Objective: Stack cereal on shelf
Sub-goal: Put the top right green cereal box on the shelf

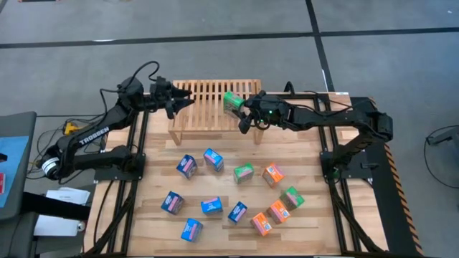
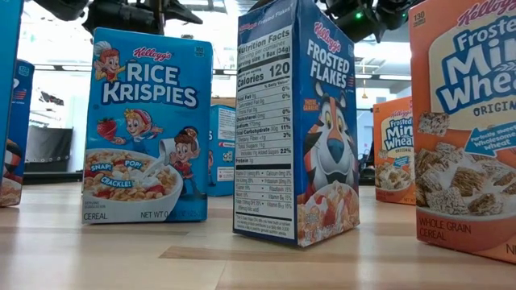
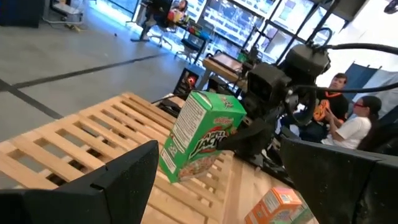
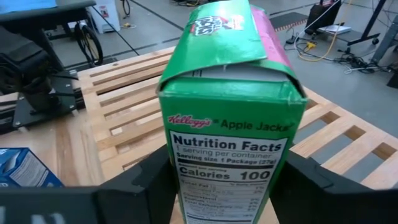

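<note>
We read "Kellogg's Apple Jacks", "Nutrition Facts" and "Calories 100" on the green box [image 4: 231,118], which the right hand [image 1: 242,113] held tilted over the rack's [image 1: 204,97] right end. The left hand [image 1: 183,99] hung wide over the rack's left part. Rice Krispies [image 2: 146,125], Frosted Flakes [image 2: 297,121] and other boxes stood on the wooden tabletop [image 1: 229,193].

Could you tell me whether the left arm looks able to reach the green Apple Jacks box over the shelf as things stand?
Probably yes for reach: the left gripper hovers open at the shelf's left end, with bare slats between it and the Apple Jacks box. But the right gripper is clamped on that box, though most of it sticks out free toward the left one.
</note>
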